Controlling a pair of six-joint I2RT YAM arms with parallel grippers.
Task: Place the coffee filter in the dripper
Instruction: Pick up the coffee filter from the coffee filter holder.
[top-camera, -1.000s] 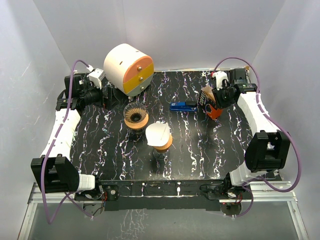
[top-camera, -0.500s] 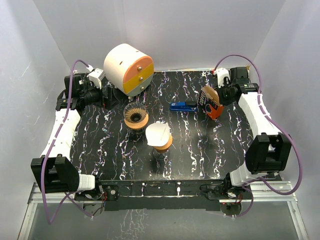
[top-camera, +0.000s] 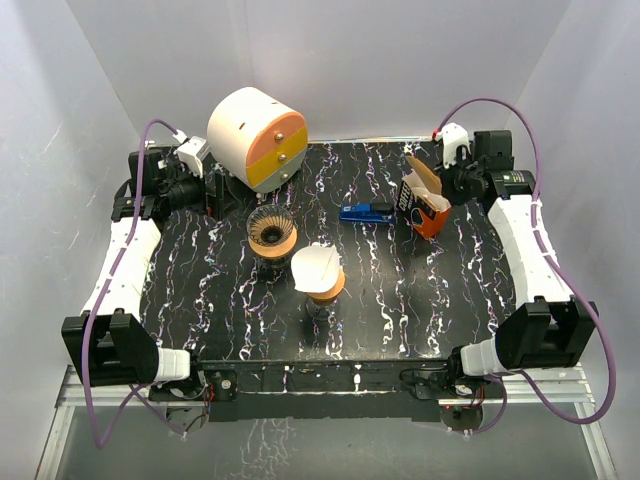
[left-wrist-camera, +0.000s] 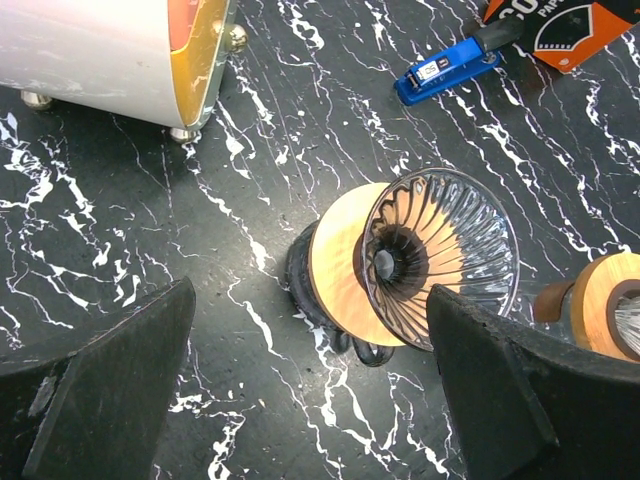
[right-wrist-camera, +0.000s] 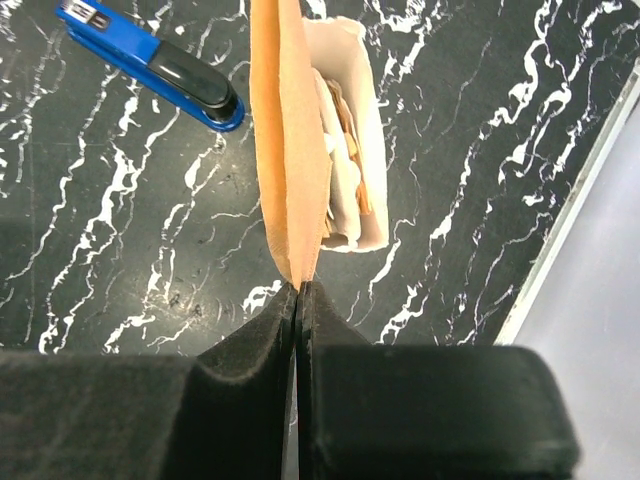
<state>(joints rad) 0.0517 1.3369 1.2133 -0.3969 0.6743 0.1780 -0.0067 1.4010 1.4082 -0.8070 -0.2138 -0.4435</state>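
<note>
An empty glass dripper (top-camera: 272, 228) with a wooden collar stands left of centre; in the left wrist view it (left-wrist-camera: 440, 250) lies just ahead of my fingers. My left gripper (top-camera: 198, 190) (left-wrist-camera: 320, 400) is open and empty, behind and left of it. The orange and black filter box (top-camera: 425, 212) stands at the far right, with filters showing inside it (right-wrist-camera: 345, 130). My right gripper (top-camera: 447, 188) (right-wrist-camera: 298, 290) is shut on a tan paper filter and is pulling it up out of the box.
A second dripper (top-camera: 318, 272) with a white filter in it stands at the centre. A blue stapler (top-camera: 365, 212) (right-wrist-camera: 150, 65) lies left of the box. A white and orange drum (top-camera: 255, 135) stands at the far left.
My right arm has lifted with the filter pinched, and the filter stands higher out of the box. The left arm has not moved.
</note>
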